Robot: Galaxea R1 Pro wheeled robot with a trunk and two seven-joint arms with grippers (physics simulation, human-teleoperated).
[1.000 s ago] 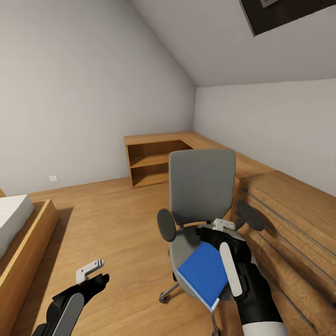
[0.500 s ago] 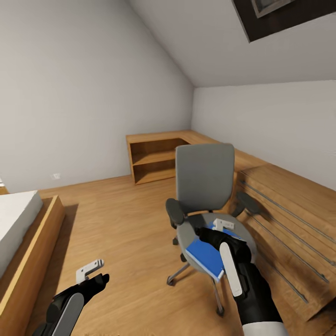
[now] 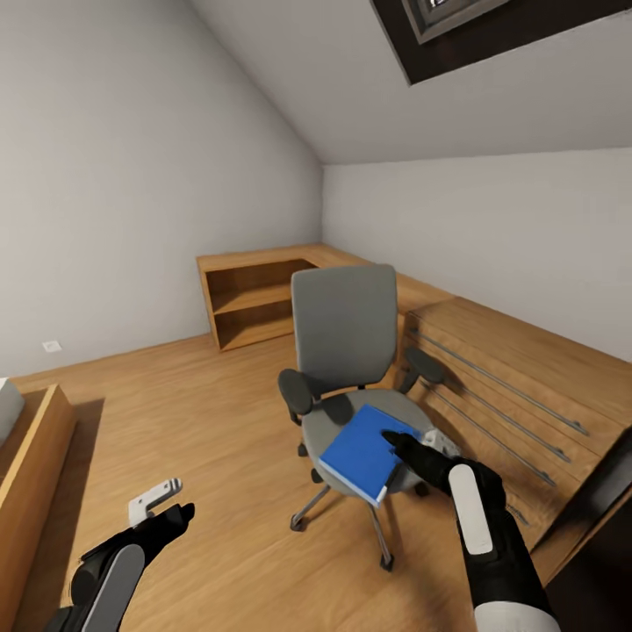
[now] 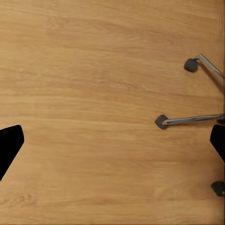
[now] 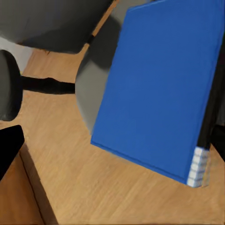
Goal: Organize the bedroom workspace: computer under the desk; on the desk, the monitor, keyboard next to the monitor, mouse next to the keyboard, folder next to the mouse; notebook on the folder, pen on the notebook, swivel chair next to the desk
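Note:
A grey swivel chair [image 3: 342, 333] stands on the wooden floor in the middle of the head view. A blue folder [image 3: 360, 449] lies on its seat and overhangs the front edge. My right gripper [image 3: 412, 443] hovers at the folder's right edge, open. In the right wrist view the folder [image 5: 159, 89] lies between the wide-spread fingers, one dark finger [image 5: 215, 70] along its spine side. My left gripper [image 3: 167, 505] is open low over bare floor, left of the chair. The left wrist view shows the chair's base legs [image 4: 192, 120] and casters.
A low wooden shelf unit [image 3: 254, 298] stands in the far corner. A wooden drawer unit [image 3: 500, 369] runs along the right wall just behind the chair. A wooden bed frame [image 3: 31, 456] is at the left edge. Open floor lies between bed and chair.
The whole view has pulled back and swung, so the chair now looks farther off and more to the left. My right arm has shifted to the right in the picture; the left has moved only slightly.

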